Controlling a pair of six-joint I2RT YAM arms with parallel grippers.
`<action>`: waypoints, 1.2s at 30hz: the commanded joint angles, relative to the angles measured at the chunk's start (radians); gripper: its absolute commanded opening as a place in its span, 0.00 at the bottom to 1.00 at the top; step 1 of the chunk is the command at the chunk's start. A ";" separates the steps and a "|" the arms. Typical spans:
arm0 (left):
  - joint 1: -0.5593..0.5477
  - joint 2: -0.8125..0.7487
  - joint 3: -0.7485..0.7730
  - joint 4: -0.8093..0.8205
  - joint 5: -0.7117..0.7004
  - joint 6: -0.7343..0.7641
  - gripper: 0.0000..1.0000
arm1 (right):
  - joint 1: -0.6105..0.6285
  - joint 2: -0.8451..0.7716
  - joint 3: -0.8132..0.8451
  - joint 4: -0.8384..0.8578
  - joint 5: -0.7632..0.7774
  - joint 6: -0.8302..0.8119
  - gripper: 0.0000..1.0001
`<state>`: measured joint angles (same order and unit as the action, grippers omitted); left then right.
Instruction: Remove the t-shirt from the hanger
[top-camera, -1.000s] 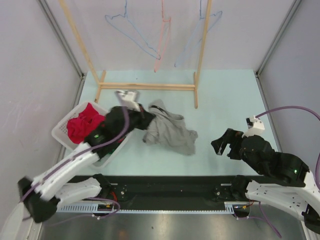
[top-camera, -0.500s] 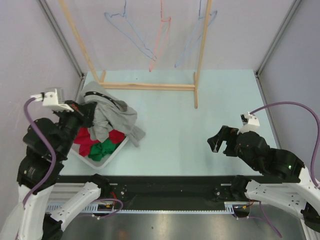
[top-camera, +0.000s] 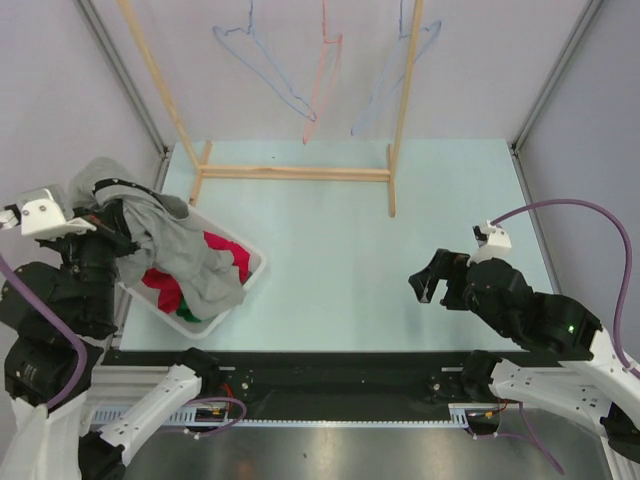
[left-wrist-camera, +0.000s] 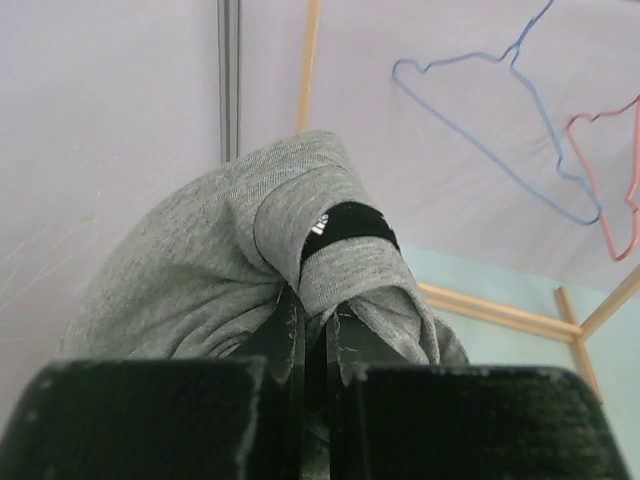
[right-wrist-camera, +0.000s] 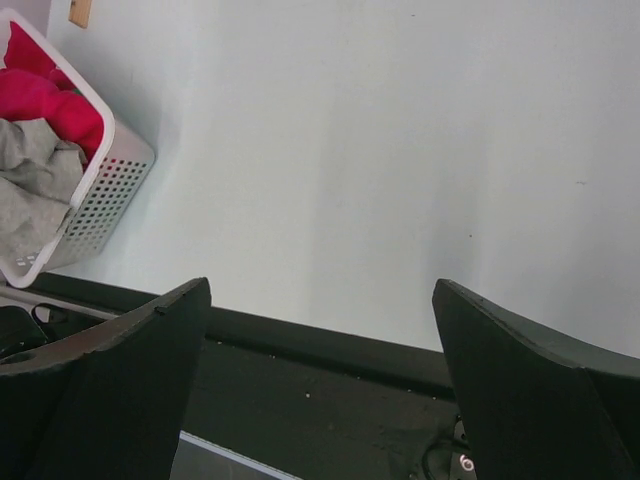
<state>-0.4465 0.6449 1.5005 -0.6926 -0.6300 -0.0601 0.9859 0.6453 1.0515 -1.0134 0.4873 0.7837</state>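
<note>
The grey t-shirt (top-camera: 185, 250) hangs from my left gripper (top-camera: 112, 215) and drapes down into the white laundry basket (top-camera: 250, 272) at the left of the table. In the left wrist view the gripper (left-wrist-camera: 313, 330) is shut on a bunched fold of the grey t-shirt (left-wrist-camera: 210, 260) near its black neck label. Three bare wire hangers hang on the wooden rack: a blue one (top-camera: 268, 70), a pink one (top-camera: 322, 70) and another blue one (top-camera: 390, 80). My right gripper (top-camera: 438, 283) is open and empty, held over the table at the right (right-wrist-camera: 320, 330).
The basket also holds red (top-camera: 222, 250) and green clothes, and shows in the right wrist view (right-wrist-camera: 90, 200). The wooden rack's base bar (top-camera: 295, 173) lies across the back of the pale green table (top-camera: 380, 250). Grey walls close in both sides.
My left arm has swung left and up, carrying the grey t-shirt from the table's middle to over the basket. My right gripper has shifted slightly left.
</note>
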 joint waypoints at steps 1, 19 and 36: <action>0.006 -0.017 -0.147 0.087 -0.023 0.035 0.00 | -0.003 -0.001 0.024 0.035 -0.004 -0.012 0.98; 0.330 -0.034 -0.717 0.050 0.162 -0.555 0.00 | -0.003 -0.013 0.001 0.047 -0.032 0.006 0.98; 0.580 0.014 -0.786 0.074 0.463 -0.662 0.60 | -0.003 -0.004 -0.087 0.133 -0.104 0.026 0.98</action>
<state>0.1261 0.7387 0.6327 -0.5938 -0.2020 -0.6979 0.9859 0.6365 0.9577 -0.9310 0.3931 0.7994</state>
